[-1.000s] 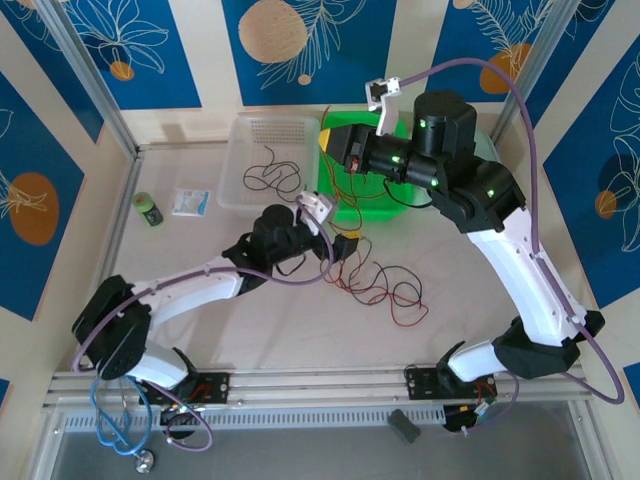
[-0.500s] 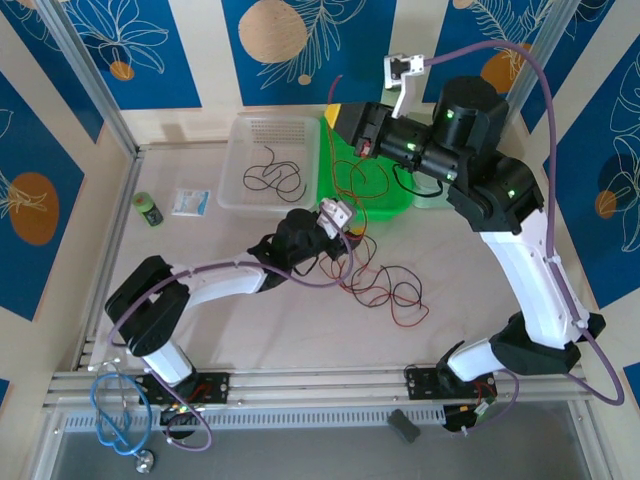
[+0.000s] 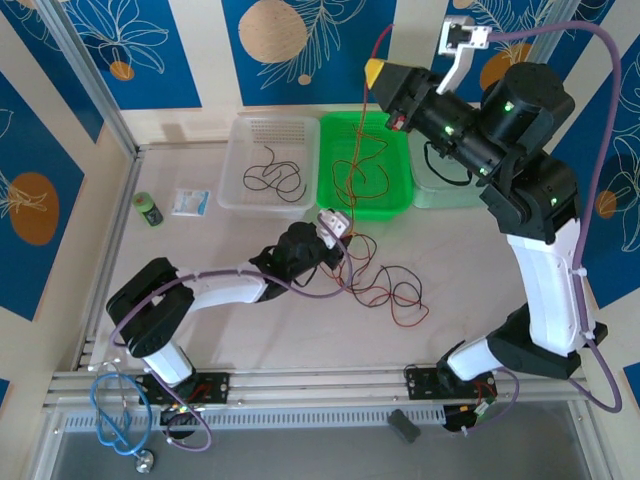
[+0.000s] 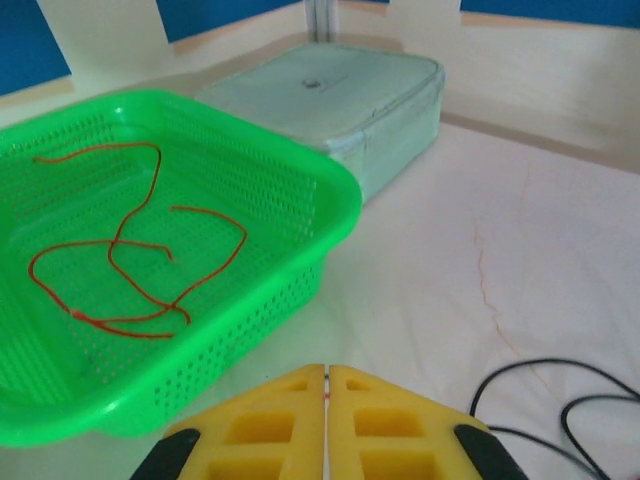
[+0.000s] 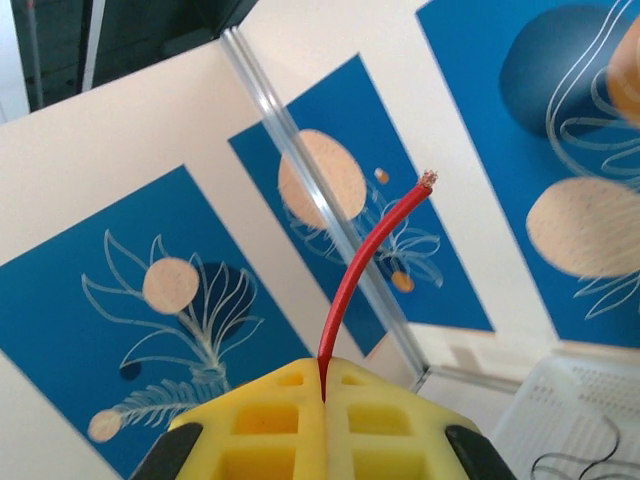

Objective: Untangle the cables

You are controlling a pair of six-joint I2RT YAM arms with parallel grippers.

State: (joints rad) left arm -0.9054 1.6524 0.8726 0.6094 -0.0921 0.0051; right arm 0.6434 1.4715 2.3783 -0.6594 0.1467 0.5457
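Note:
The cables (image 3: pixel 385 285) lie as a loose red and black tangle on the table's middle. My right gripper (image 3: pixel 378 72) is raised high over the green basket (image 3: pixel 365 208), shut on a red cable (image 5: pixel 375 250). Its bare end sticks up past the fingertips, and the rest (image 3: pixel 355 150) hangs down toward the tangle. Low at the tangle's left edge, my left gripper (image 3: pixel 342 243) is shut, a sliver of thin red cable showing between its yellow fingertips (image 4: pixel 300 400). Red cables lie in the basket (image 4: pixel 300 165). A black cable (image 4: pixel 560 400) lies to the right.
A clear tray (image 3: pixel 240 130) left of the basket holds a black cable (image 3: pixel 275 178). A pale lidded container (image 3: pixel 440 190) stands right of the basket. A small green bottle (image 3: pixel 148 208) and a white packet (image 3: pixel 190 202) sit far left. A blue coil (image 3: pixel 115 410) hangs off the front.
My right gripper rose and swung toward the back right, pulling its red cable up. My left gripper reached down to the tangle and shut.

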